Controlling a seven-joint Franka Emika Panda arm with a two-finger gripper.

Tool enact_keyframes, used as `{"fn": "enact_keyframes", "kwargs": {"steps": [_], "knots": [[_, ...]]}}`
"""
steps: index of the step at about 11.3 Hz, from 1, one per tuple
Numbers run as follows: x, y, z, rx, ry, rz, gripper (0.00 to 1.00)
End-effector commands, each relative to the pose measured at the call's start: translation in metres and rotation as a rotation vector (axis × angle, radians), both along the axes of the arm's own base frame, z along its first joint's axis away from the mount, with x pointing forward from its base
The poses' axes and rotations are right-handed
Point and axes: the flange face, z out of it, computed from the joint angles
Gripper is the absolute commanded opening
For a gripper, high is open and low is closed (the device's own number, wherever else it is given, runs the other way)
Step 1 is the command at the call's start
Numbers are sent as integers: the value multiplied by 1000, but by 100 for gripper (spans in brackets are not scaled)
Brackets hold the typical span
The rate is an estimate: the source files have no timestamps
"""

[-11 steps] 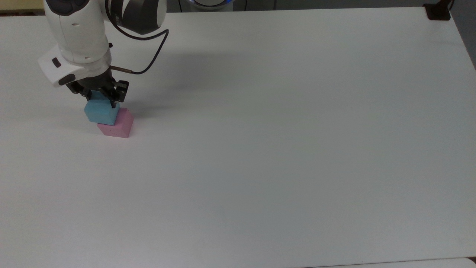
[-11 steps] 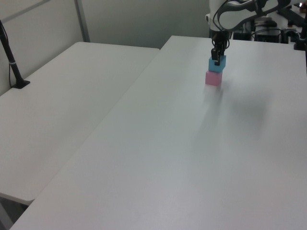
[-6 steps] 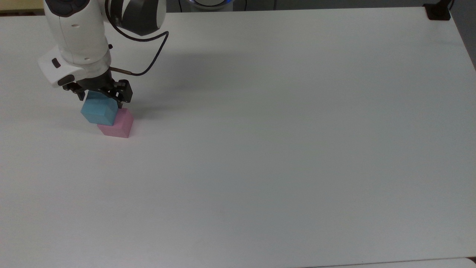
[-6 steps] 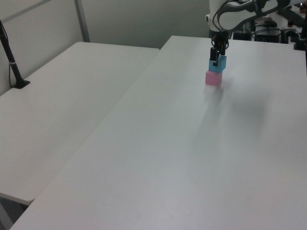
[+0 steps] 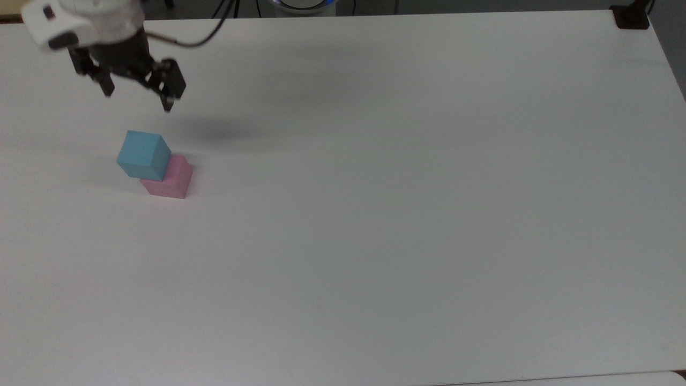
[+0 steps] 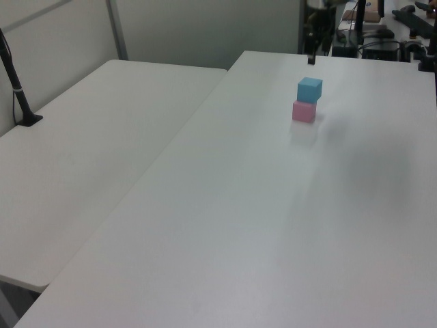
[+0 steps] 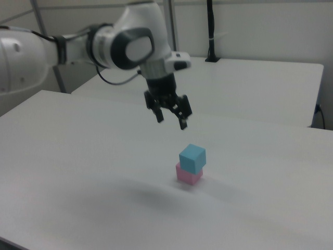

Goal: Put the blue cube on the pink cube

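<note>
Worktop: a wide white worktop point(image 5: 407, 214), bare apart from two stacked cubes
Blue cube: the blue cube point(image 5: 143, 155) sits on the pink cube point(image 5: 172, 183), twisted and seemingly off-centre
End effector: the end effector point(image 5: 138, 97) hangs above the stack, fingers spread, holding nothing
Risk: the overhang looks slight, but a bump to the worktop or a low pass by the arm could tip the blue cube off
</note>
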Motion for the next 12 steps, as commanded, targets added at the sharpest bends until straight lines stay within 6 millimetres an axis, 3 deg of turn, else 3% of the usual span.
{"fn": "enact_keyframes", "kwargs": {"steps": [1,5,8,12], "knots": [[-42,39,61,41,23,-7,100],[-57,72,89,42,7,57,100],[-53,89,90,38,8,164,100],[-52,95,91,64,1,193,100]]}}
